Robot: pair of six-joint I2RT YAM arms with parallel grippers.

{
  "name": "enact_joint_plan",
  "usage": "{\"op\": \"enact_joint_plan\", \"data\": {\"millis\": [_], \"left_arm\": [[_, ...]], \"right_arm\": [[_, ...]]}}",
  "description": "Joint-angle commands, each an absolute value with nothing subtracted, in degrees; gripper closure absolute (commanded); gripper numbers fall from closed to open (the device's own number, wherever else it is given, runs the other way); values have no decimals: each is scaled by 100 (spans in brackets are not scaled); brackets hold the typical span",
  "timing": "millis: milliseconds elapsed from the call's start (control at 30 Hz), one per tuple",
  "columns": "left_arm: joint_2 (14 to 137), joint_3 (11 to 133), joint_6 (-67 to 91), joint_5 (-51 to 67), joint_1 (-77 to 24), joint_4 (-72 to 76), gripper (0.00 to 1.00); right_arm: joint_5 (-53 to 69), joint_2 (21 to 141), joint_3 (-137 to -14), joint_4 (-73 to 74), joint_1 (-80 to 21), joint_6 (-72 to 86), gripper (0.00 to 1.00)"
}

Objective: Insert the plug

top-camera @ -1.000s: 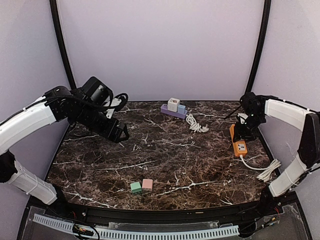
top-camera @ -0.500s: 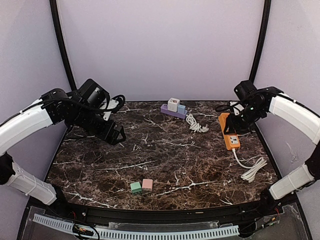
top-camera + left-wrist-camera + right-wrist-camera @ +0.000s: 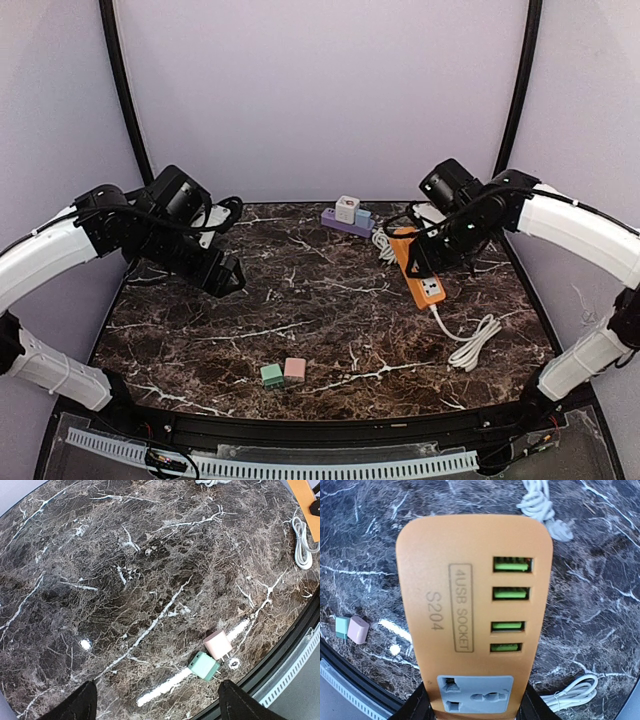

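Four USB ports (image 3: 511, 605): rt wrist only; right claw (image 3: 475, 706) grips orange strip (image 3: 470, 575); left claw (image 3: 157, 705) agape.

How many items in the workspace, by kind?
Power strips: 2 (orange strip, purple strip)
Plug cubes: 4 (white cube, blue cube, green cube, pink cube)
White cords: 2 (coiled cord, orange strip's cord)
Total: 8

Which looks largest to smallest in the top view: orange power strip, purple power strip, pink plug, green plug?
Largest first: orange power strip, purple power strip, then pink plug and green plug, which look alike, so unranked.
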State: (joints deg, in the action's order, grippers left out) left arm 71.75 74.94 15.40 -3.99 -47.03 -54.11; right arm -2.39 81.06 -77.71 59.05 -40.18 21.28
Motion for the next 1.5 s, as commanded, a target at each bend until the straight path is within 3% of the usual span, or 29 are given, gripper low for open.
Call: {"op": "enact_joint_plan", "data": {"millis": [0, 533, 900, 1233, 1467], "left_arm": [[7008, 7296, 1521, -356, -4671, -5584, 15], [6556, 6729, 1764, -342, -4674, -5573, 15], [6369, 6339, 1945, -255, -4676, -5548, 15], [6261, 6003, 2050, -248, -4674, -5509, 15], [6295, 5898, 2112, -230, -4675, -5426, 15]], "right_arm": [[-498, 8489, -8217, 5531, -4757, 2404, 100], [-307, 10785, -9654, 5096, -6378, 2139, 100], [-560, 12705, -11010, 5563, -6371, 1995, 100], [-229, 13413, -11342, 5545, -6116, 1923, 100], [-56, 13442, -11310, 5493, -6047, 1890, 74]]}}
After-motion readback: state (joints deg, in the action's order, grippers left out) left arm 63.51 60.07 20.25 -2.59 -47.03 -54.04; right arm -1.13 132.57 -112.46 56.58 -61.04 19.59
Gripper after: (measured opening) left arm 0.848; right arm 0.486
